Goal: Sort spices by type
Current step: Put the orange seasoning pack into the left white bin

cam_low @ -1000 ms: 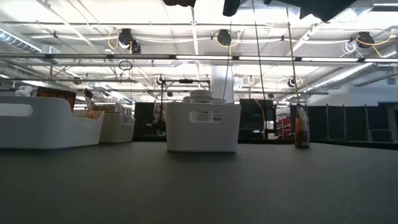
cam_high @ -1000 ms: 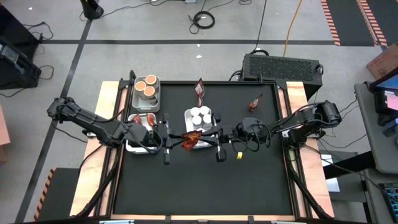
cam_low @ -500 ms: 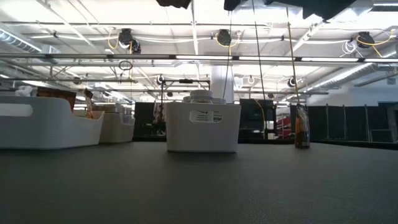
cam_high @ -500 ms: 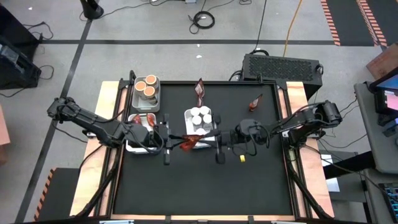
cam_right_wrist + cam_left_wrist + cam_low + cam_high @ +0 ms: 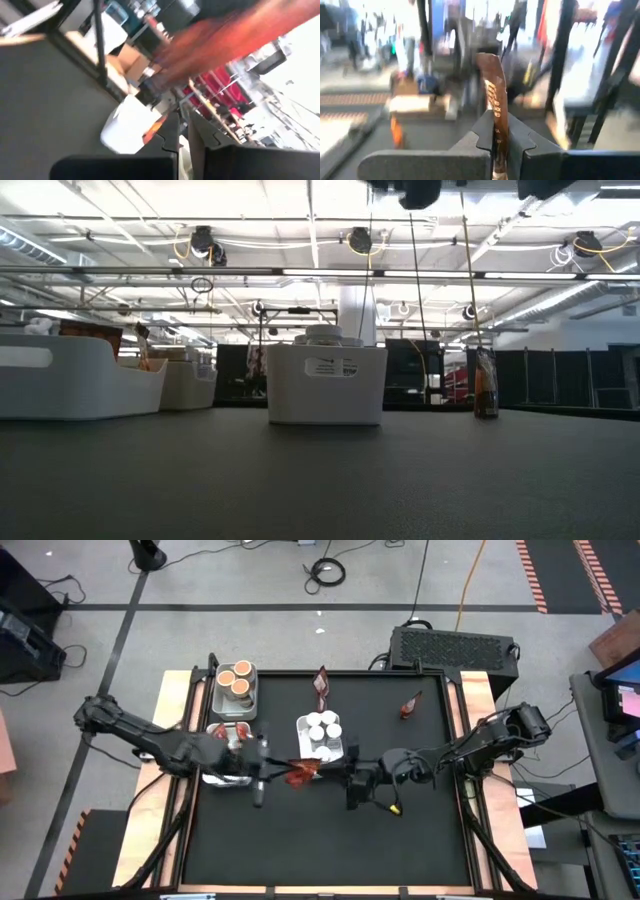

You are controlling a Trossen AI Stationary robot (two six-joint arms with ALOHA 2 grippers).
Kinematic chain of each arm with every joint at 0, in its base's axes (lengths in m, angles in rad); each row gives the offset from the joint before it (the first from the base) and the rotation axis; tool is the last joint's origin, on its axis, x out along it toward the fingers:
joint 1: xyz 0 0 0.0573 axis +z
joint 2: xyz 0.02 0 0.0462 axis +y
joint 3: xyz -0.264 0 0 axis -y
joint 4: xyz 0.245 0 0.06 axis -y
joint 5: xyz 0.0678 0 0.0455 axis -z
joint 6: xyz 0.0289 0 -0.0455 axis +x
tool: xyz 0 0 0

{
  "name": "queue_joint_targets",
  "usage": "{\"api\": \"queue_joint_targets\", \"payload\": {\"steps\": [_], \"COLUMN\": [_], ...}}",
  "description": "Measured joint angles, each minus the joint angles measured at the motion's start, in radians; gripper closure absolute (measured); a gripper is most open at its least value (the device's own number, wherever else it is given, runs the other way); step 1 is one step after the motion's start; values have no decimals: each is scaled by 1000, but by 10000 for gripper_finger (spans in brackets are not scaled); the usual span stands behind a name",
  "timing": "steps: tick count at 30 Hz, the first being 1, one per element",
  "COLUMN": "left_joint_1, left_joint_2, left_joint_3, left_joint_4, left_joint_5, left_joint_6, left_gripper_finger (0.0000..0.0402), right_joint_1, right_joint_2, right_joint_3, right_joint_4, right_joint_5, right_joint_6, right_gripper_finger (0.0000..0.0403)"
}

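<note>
Now my left hand (image 5: 268,771) hangs above the middle of the desk (image 5: 330,840), clamped flat on a reddish-brown crinkly packet (image 5: 301,772), which also shows pinched between my fingers (image 5: 485,132) in the left wrist view. My right hand (image 5: 345,778) sits just across from it, fingers pressed together with nothing in them that I can see. Just beyond, a white tray (image 5: 320,745) holds white-capped jars (image 5: 322,726). Left of it, a tray (image 5: 212,776) holds more packets (image 5: 236,732). Farther back, another tray (image 5: 222,701) holds orange-topped tubs (image 5: 238,678). Two packets lie loose near the far edge: one (image 5: 320,685) in the middle, one (image 5: 411,704) to the right.
</note>
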Motion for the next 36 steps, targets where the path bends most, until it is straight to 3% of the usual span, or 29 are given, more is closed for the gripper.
{"api": "queue_joint_targets", "payload": {"steps": [10,21,29,36], "left_joint_1": [-15,-15,-15,-13], "left_joint_2": [-86,-22,37,55], "left_joint_3": [20,17,17,17], "left_joint_4": [-36,-99,-99,-95], "left_joint_5": [-11,-19,-20,-20], "left_joint_6": [46,19,-7,-7], "left_gripper_finger": [382,382,382,382], "right_joint_1": [37,118,173,184], "right_joint_2": [2,1,1,1], "right_joint_3": [0,0,1,1], "right_joint_4": [-29,-65,-189,-209], "right_joint_5": [48,48,49,45], "right_joint_6": [-53,-268,-427,-431], "right_gripper_finger": [402,403,403,403]}}
